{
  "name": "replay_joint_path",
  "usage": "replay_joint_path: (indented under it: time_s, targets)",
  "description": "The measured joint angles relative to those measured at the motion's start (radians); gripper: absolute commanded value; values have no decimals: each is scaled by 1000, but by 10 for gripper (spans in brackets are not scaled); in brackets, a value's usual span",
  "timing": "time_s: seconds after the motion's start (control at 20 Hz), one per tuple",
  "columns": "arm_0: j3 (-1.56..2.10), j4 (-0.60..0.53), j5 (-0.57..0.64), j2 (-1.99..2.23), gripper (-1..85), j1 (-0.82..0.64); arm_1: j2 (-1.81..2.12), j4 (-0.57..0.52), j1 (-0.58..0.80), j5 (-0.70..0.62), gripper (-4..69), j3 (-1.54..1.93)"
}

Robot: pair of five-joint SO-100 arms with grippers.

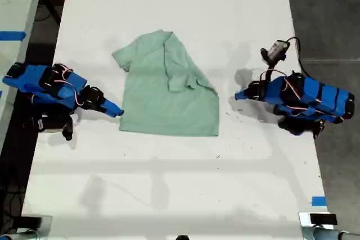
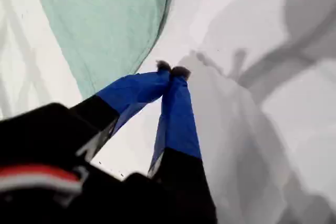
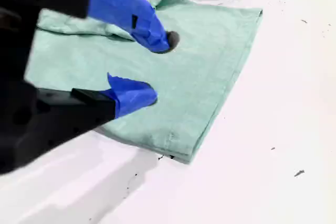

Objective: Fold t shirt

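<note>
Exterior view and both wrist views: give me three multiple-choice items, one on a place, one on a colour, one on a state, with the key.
1. Where does the t shirt lie?
A) between the two arms
B) under one arm's base
C) hanging off the table edge

2. What colour is it?
A) white
B) pale mint green
C) blue

3. How do the fingers of my first gripper stand?
A) wide open
B) shut on the shirt
C) shut on nothing

Key: 1 A, it lies on the white table with an arm at either side; 2 B, its green stands out against the white; 3 C, the tips meet over bare table beside the shirt's edge.
</note>
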Motion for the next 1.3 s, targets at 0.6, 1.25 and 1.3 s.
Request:
replay_joint_path:
  time_s: [0.6, 1.25, 1.3]
  targets:
    - [-20, -138, 150, -31, -1, -357, 3, 72, 5, 129, -2, 0]
    - [-1201, 146, 793, -1749, 154, -1296, 3, 72, 3, 132, -2, 0]
    - [-1209, 150, 798, -1781, 156, -1299, 3, 72, 3, 135, -2, 0]
